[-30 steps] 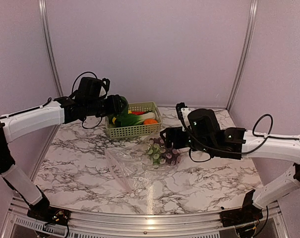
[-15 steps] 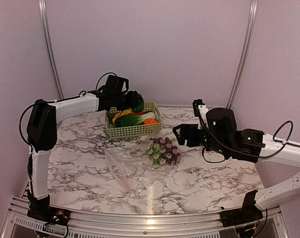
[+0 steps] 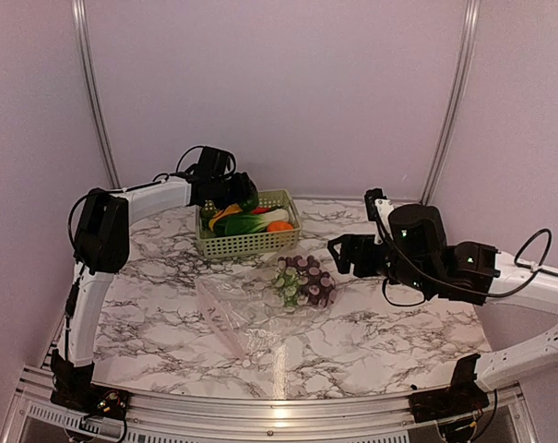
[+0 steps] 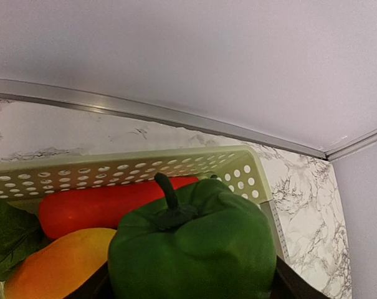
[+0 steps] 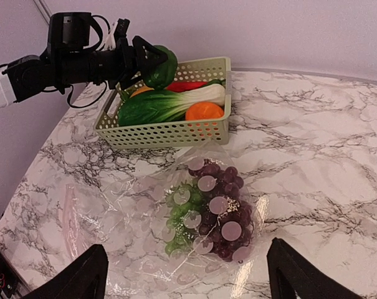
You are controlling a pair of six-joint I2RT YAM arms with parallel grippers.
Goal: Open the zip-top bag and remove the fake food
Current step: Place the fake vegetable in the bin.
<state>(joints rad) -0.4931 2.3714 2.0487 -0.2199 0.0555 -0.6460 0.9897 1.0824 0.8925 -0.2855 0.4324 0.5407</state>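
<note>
The clear bag lies flat in the middle of the worktop, with a bunch of grapes inside its far end. Just to its right and clear of it, the right hand hovers with fingers spread wide, holding nothing. Farther back, above the basket, the left hand clasps a green pepper.

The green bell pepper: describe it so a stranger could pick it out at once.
Find the pale green lattice basket at the back of the marble table. Over its middle, the left gripper holds the green bell pepper. It alone is rounded, dark green and stemmed, unlike the long leafy bok choy and the orange lying inside.
</note>
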